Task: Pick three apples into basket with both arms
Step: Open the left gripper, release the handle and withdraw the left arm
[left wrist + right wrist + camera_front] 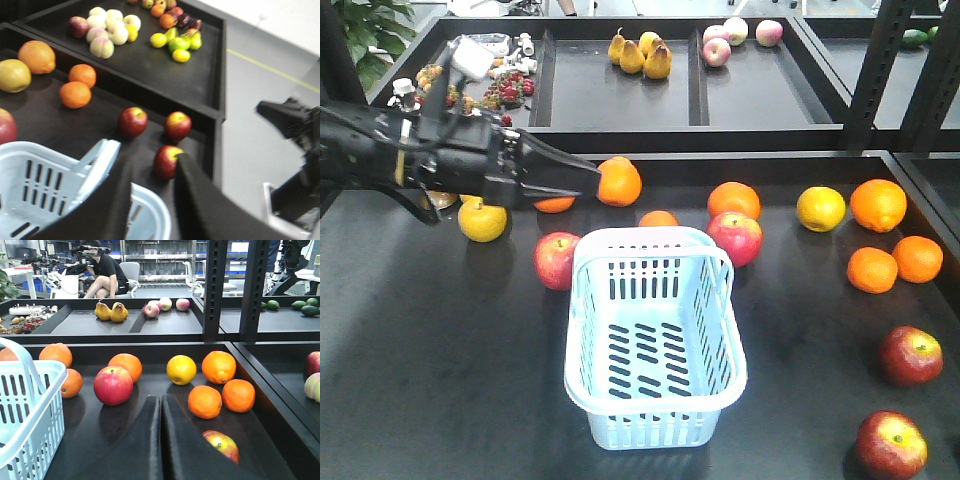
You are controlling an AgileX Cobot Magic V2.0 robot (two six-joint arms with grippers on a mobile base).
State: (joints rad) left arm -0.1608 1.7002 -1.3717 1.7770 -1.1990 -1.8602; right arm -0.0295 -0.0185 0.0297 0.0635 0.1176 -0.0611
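Observation:
Two dark red apples [910,355] [891,445] lie at the front right of the table. The left wrist view shows three apples [132,121] [178,125] [167,161] beyond the basket [45,170]. The pale blue basket [720,380] stands empty in the middle. My left gripper [590,184] hovers behind the basket beside an orange [620,182]. It is open [153,160] with nothing between its fingers. My right gripper [161,401] is shut and empty, low over the table. One apple [222,444] shows partly behind its right finger.
Two brighter red apples [557,260] [735,238] flank the basket's far end. Oranges [878,204] [872,269] [918,258] and yellow fruits [820,208] [482,220] lie around. Raised trays with pears [640,55] and peaches [735,40] stand at the back. A black post [875,70] rises at the right.

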